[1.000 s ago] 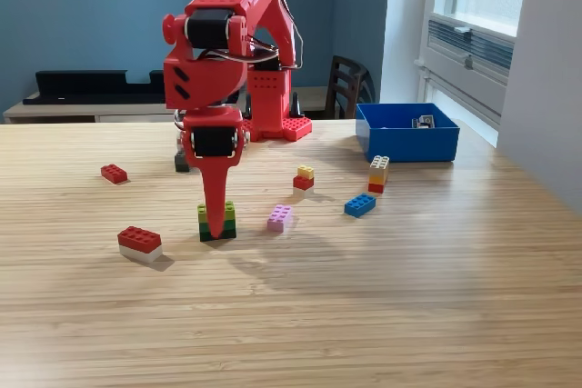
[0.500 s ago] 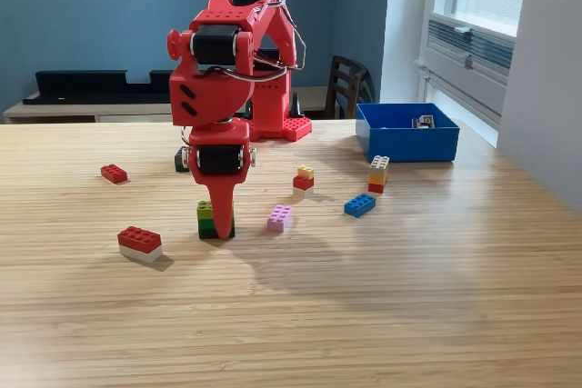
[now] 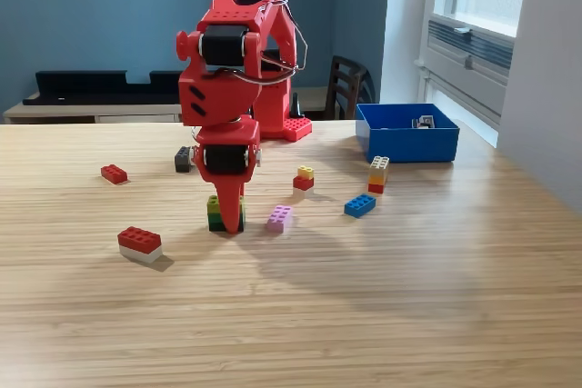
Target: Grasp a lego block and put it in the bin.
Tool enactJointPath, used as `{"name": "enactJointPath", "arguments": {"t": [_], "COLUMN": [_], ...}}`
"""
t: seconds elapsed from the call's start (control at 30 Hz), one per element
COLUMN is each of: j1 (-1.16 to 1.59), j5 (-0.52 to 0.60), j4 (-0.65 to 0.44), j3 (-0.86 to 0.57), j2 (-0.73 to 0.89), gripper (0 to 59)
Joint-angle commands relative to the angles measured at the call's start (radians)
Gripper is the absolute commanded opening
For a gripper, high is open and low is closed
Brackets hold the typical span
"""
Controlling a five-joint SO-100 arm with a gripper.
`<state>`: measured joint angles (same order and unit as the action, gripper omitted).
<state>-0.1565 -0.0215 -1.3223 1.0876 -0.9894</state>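
My red gripper (image 3: 230, 221) points straight down at the middle of the table. It is closed around a lego block (image 3: 215, 213), a short stack with a light green top, dark green middle and black base. One red finger covers the stack's right side. The stack sits at or just above the table; I cannot tell which. The bin (image 3: 406, 144), a shallow blue box, stands at the far right of the exterior view, well apart from the gripper, with a small dark item (image 3: 424, 121) inside.
Loose bricks lie around: a pink one (image 3: 280, 217) just right of the gripper, a blue one (image 3: 360, 205), a yellow-red stack (image 3: 305, 178), a white-yellow-red stack (image 3: 378, 174) near the bin, a red-white brick (image 3: 139, 243), a small red brick (image 3: 114, 173) and a black piece (image 3: 183, 159). The arm's base (image 3: 273, 115) stands behind.
The gripper has shifted slightly right and back, and the green stack has moved along with it. The arm's upper part has drawn back towards the base.
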Motion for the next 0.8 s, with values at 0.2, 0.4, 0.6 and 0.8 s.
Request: {"name": "enactJointPath", "arguments": {"t": [0.2,0.4,0.6,0.8], "j1": [0.104,0.285,0.589,0.859], "j5": [0.061,0.077,0.164,0.261], "j4": [-0.031,-0.032,-0.051,-0.057], "j3": [0.112,0.318,0.512,0.584], "j2": [-0.584,-0.799,-0.939,-0.973], "gripper": [0.0,0.0,0.0,0.0]}}
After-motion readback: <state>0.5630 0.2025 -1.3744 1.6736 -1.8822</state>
